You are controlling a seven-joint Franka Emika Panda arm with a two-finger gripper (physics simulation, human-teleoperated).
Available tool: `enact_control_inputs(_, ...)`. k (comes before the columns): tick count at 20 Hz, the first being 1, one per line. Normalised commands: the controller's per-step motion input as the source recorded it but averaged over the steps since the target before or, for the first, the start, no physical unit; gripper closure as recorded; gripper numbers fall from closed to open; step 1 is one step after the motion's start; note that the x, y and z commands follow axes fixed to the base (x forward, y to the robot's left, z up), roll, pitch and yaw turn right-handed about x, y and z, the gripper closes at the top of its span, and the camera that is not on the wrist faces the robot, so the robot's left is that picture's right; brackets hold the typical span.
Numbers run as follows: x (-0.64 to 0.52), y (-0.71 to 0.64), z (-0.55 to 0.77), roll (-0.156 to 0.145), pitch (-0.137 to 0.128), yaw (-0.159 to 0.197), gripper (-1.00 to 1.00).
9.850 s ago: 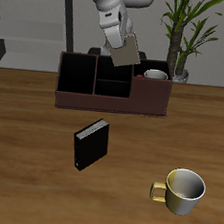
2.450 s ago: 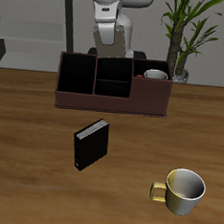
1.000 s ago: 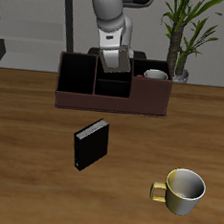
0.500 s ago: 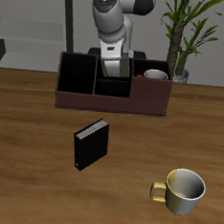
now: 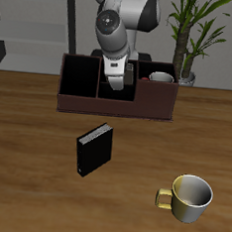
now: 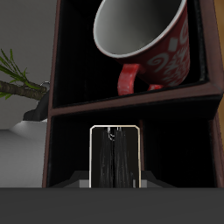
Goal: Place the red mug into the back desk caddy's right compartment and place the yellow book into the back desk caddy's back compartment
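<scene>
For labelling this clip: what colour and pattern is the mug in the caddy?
Red mug: red-and-white mottled outside, red handle, grey inside; clearest in the wrist view.

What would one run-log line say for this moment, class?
red mug: in right compartment | yellow book: upright in gripper, entering back compartment of back desk caddy | release: not yet

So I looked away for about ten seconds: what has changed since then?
The gripper carried the yellow book from above the back desk caddy down into its middle sections, turning it upright. The red mug, black book and yellow-gold mug stayed put.
</scene>
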Motion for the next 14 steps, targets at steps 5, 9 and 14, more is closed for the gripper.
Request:
enact_control_inputs(5,-0.03,0.06,0.05,0.010,-0.002,-0.024,-1.00)
enact_control_inputs(9,0.03,0.06,0.16,0.009,-0.046,-0.023,-1.00)
enact_control_inputs(14,0.02,0.06,0.18,0.016,-0.021,-0.030,-1.00)
